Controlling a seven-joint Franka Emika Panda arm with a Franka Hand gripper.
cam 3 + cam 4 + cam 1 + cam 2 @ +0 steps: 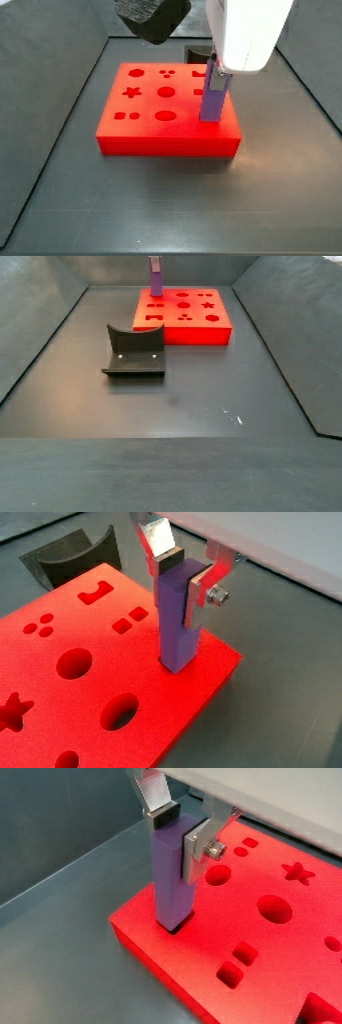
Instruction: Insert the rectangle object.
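Because the rectangle object (178, 617) looks rigid, smooth-sided and probably light, a pinch near its top end seems the right hold, and the gripper (185, 574) has its silver fingers (162, 543) pressed against the bar there. The bar stands upright with its lower end at a slot near the corner of the red block (167, 140), seemingly not yet seated. The block sits flat on a dark floor (201, 396); the fixture (134, 352) stands close by.

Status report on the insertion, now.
Gripper shut on purple bar, above red block. Bar upright, lower end at corner slot. Nothing in the way.
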